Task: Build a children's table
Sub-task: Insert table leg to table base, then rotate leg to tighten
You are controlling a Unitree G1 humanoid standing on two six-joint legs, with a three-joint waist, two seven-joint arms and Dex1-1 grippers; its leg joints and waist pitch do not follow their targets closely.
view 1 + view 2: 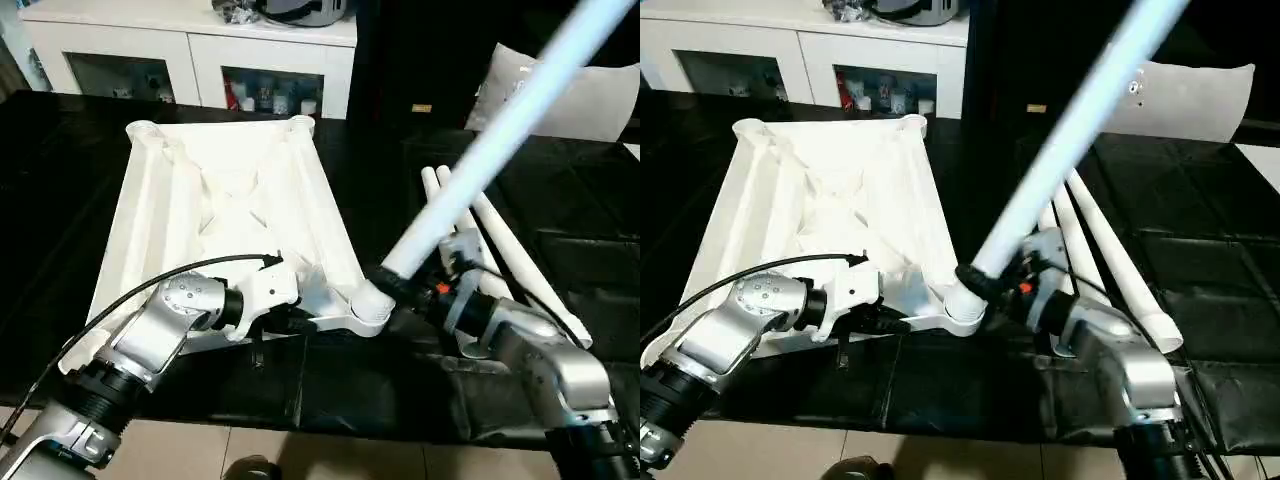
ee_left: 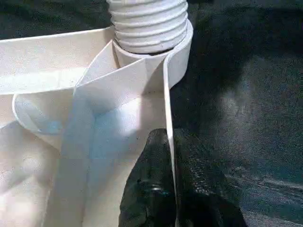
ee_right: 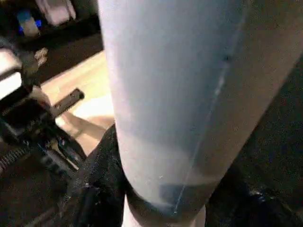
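Observation:
The white table top (image 1: 230, 190) lies upside down on the black work table (image 1: 400, 380), its ribbed underside facing up. My left gripper (image 1: 300, 318) is shut on the top's near rim (image 2: 168, 109), one black finger (image 2: 151, 189) on each side of the thin wall, just beside the near right corner socket (image 1: 368, 308). A long white leg (image 1: 500, 140) slants up and to the right from that socket, and its threaded end (image 2: 149, 23) sits in the socket's mouth. My right gripper (image 1: 415, 285) is shut on the leg's lower end (image 3: 180, 94).
Loose white legs (image 1: 1110, 250) lie side by side on the black cover right of the top, just behind my right arm. A white cabinet (image 1: 200, 50) stands at the back, with a white cushion (image 1: 590, 100) at the back right. The table's front edge runs below my forearms.

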